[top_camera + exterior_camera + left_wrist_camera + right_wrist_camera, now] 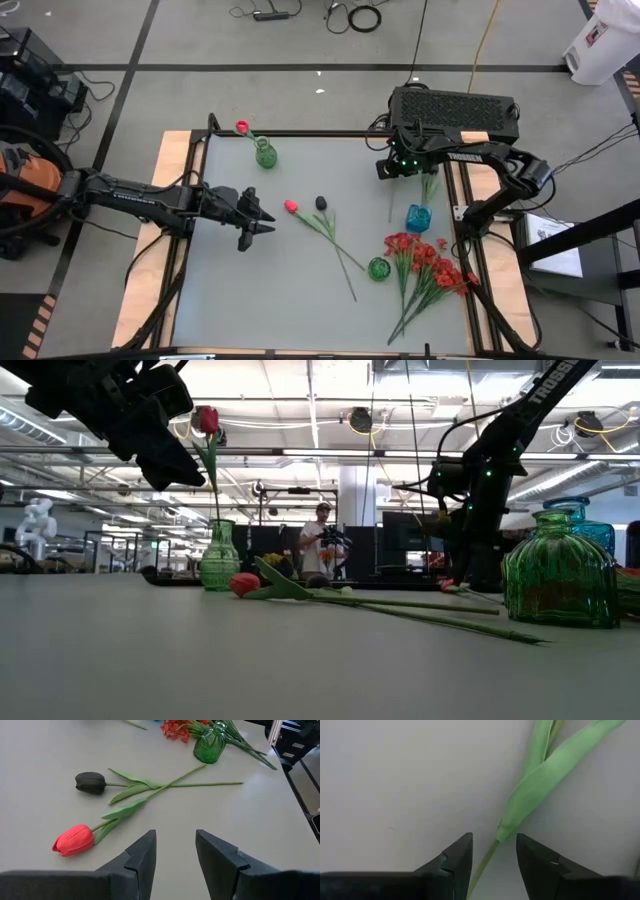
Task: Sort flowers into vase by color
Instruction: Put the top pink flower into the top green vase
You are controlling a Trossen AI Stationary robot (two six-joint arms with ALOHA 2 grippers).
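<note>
A red tulip (74,840) and a black tulip (90,783) lie on the table with their stems crossed. My left gripper (175,842) hovers open above the table, left of them (262,218). Another red tulip (242,127) stands in a green vase (265,155) at the far edge. My right gripper (494,845) points down at the far right (394,172), open. Its fingers stand on either side of the green stem (485,865) of a flower lying flat; that flower's bud is out of view. A bunch of red blossoms (430,265) lies at the near right.
A blue vase (418,217) and a second green vase (378,268) stand at the right, close to the blossoms. A black box (455,108) sits beyond the far right corner. In the low view a person (320,540) stands in the room behind the table.
</note>
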